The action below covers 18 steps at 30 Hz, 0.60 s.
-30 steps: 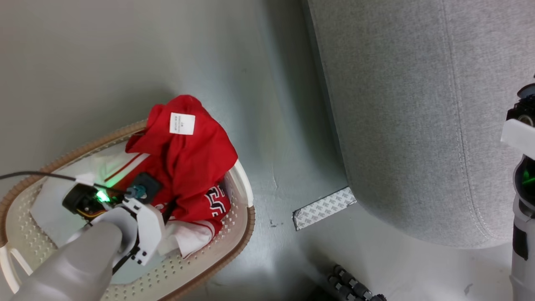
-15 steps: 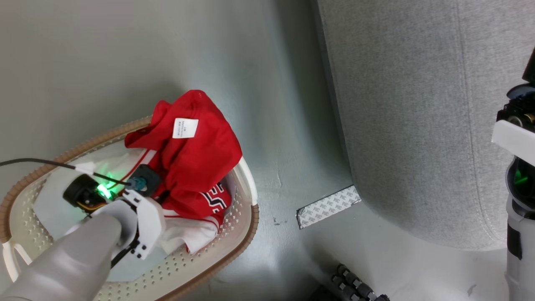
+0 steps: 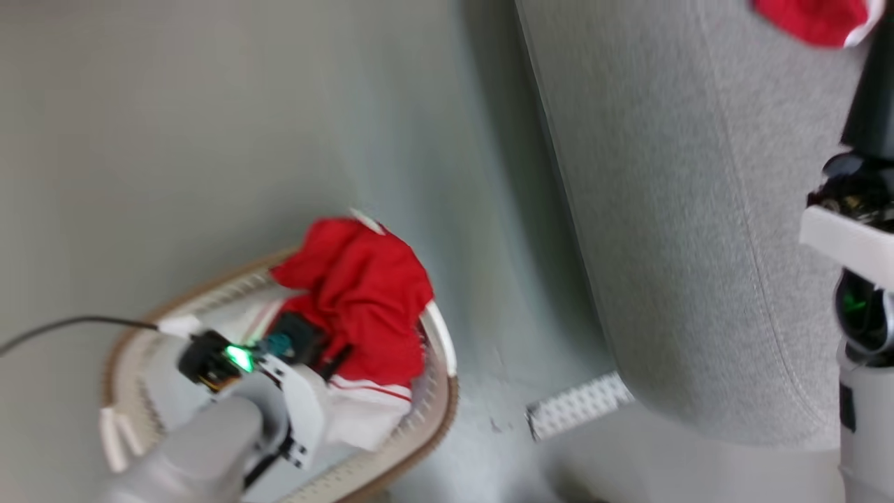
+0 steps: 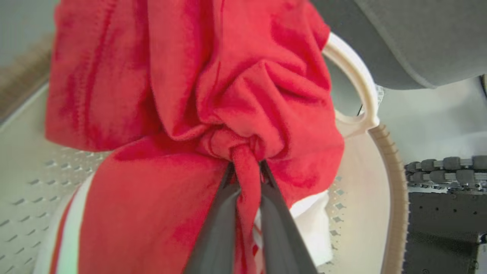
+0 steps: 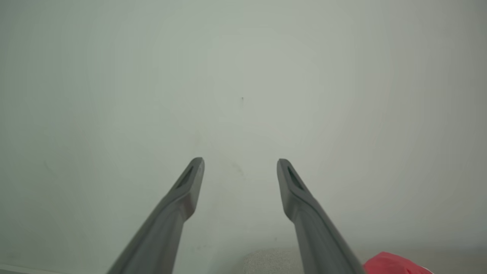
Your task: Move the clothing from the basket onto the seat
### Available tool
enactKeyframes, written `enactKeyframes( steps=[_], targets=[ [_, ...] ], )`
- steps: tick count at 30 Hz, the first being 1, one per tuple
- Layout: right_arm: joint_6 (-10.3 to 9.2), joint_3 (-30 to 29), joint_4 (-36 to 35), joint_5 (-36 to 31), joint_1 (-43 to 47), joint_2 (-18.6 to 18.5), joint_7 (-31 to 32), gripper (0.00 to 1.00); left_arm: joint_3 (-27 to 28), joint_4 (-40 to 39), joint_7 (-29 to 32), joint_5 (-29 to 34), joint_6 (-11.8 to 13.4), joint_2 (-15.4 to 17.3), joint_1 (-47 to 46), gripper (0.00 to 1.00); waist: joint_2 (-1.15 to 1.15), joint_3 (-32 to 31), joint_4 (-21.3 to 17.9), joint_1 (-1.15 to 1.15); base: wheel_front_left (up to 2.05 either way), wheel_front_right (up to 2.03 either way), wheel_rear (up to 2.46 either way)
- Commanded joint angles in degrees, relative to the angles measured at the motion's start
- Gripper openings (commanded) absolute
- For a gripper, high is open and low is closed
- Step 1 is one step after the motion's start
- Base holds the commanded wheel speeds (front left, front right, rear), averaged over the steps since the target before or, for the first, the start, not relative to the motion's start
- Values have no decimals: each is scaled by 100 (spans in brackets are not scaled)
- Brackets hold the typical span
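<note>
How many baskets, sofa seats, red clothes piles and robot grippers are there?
White basket: 1
Grey seat: 1
Red clothing piles: 2, the basket pile and the seat pile
Grippers: 2, left gripper shut on the basket pile, right gripper open
Total: 6

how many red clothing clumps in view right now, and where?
2. One red bunch in the basket, pinched by the left end effector. One red piece on the seat, head view's top right. Basket bunch may hide more garments.
</note>
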Motion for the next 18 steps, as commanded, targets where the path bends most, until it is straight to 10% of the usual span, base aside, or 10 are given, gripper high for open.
enactKeyframes(
  steps=[1,18],
  targets=[
    [-13,-40,101,-136,163,-8,-16,100,-13,-85,-42,-83,5,-94,172,0,0,-816,489,0,0,0,0],
    [-13,-129,921,345,1359,-758,-16,100,1235,-1666,-49,314,6,-506,1345,0,0,-3373,1580,0,0,0,0]
  ],
)
